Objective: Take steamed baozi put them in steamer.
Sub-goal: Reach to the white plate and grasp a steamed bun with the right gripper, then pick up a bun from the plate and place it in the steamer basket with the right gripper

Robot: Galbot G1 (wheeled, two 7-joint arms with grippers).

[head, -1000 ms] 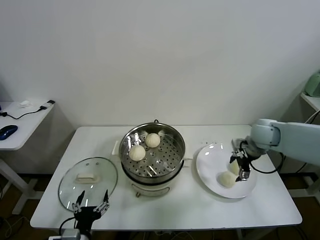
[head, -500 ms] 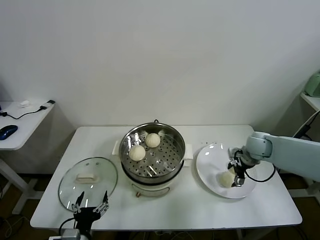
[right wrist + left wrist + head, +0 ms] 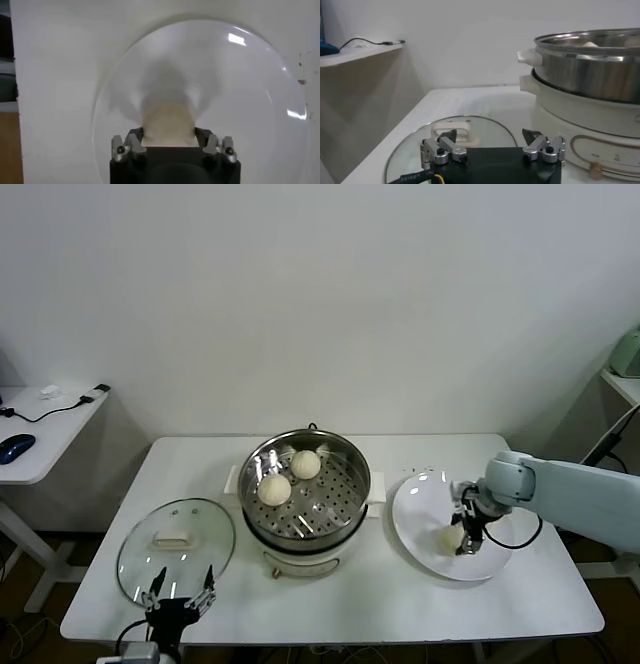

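The steamer [image 3: 352, 456] stands mid-table with two steamed baozi [image 3: 306, 464] [image 3: 274, 488] on its perforated tray. To its right is a white plate [image 3: 420, 504] holding another pale baozi [image 3: 451, 537]. My right gripper [image 3: 462, 536] is down on that plate. In the right wrist view the baozi [image 3: 167, 122] fills the gap, with the right gripper [image 3: 169, 134] closing on its two sides. My left gripper [image 3: 180, 591] waits open at the table's front edge, by the glass lid. In the left wrist view the left gripper [image 3: 490, 137] holds nothing.
The glass lid [image 3: 176, 536] with a white handle lies flat left of the steamer, also seen in the left wrist view as the lid [image 3: 470, 125] beside the steamer's wall [image 3: 590, 65]. A side desk [image 3: 40, 434] with a mouse and cable stands at far left.
My right gripper has come down and slid left across the plate onto the baozi, and its jaws are closing round it. The left arm has not moved.
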